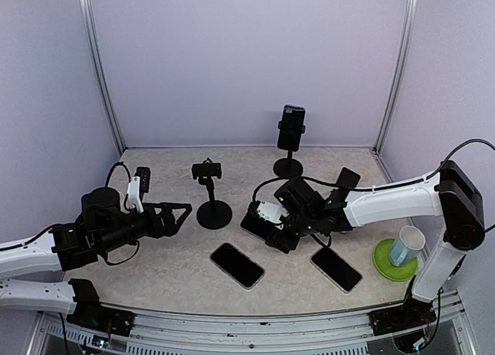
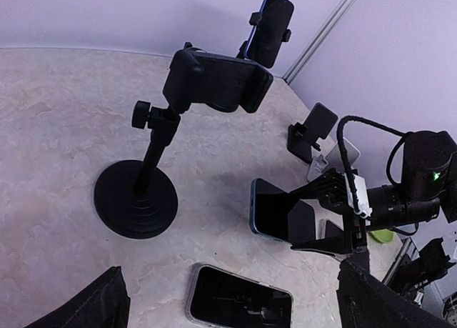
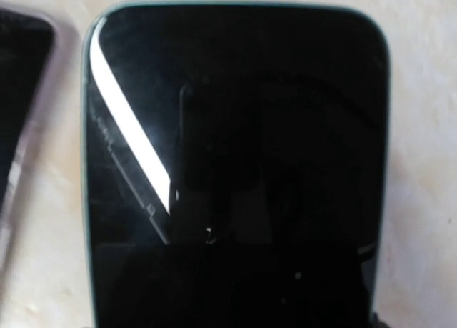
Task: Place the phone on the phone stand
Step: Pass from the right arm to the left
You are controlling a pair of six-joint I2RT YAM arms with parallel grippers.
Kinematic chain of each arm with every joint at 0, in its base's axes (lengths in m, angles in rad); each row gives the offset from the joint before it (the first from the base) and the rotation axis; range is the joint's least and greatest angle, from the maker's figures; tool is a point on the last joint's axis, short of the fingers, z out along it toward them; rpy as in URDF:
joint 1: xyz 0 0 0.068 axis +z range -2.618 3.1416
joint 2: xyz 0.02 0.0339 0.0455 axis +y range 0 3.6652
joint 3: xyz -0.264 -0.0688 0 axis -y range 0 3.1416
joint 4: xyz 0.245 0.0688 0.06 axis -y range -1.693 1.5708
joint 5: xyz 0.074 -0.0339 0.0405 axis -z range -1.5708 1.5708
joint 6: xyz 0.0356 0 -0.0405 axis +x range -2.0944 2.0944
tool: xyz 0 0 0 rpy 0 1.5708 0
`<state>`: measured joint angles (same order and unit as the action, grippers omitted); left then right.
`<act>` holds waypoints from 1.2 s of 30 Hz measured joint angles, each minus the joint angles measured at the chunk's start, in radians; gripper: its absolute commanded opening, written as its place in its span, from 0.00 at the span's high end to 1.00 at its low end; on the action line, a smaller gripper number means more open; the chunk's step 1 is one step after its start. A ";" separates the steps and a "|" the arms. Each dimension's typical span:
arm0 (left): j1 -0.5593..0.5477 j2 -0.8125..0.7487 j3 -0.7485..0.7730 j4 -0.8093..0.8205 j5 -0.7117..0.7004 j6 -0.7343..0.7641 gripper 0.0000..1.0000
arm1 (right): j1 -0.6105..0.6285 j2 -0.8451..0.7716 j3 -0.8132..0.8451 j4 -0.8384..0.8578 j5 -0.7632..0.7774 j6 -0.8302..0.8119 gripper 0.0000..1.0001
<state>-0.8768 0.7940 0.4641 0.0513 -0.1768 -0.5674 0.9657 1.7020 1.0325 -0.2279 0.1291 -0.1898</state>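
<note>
Left tool (image 1: pixel 184 216): fingers spread wide, nothing between them, hovering well above the tabletop (image 1: pixel 155 169) on my left side and pointed toward the middle. Nearest my bases, two spare phones lie flat, screens up: the left spare phone (image 1: pixel 237 264) and the right spare phone (image 1: pixel 336 269), well apart from each other. Far right at about the same depth, a paper cup (image 1: pixel 405 247) stands on a green plate (image 1: pixel 383 264). Next row back: the teal-edged phone (image 2: pixel 275 210) is held tilted above the tabletop, screen up, just right of centre. My right tool (image 1: pixel 268 222) is down at its right-hand end, and the left wrist view shows the fingers bracketing that end. The right wrist view is filled by the dark screen with no fingers visible, but the tool is pinching the phone. Left of it, near but apart, the phone stand (image 2: pixel 156 149) stands upright on its round base, clamp tilted and holding nothing. Farthest back, a second stand (image 1: pixel 288 158) by the rear wall carries a mounted phone (image 1: pixel 291 127) upright in its clamp.
</note>
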 measured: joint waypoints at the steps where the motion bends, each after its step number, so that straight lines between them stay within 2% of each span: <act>1: -0.001 0.005 -0.002 0.008 0.007 -0.004 0.01 | 0.008 -0.011 -0.006 0.014 0.003 -0.005 0.54; 27: -0.027 0.237 -0.020 0.177 0.209 -0.061 0.04 | 0.173 -0.106 -0.111 0.228 0.086 -0.106 0.58; 32: -0.029 0.276 -0.020 0.209 0.249 -0.072 0.08 | 0.191 -0.109 -0.113 0.251 0.100 -0.117 0.58; 36: -0.030 0.309 -0.014 0.236 0.285 -0.084 0.14 | 0.211 -0.109 -0.113 0.265 0.112 -0.130 0.58</act>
<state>-0.9070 1.1027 0.4500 0.2871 0.1078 -0.6518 1.1767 1.5929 0.9199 0.0368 0.2409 -0.3202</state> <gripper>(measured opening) 0.900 0.716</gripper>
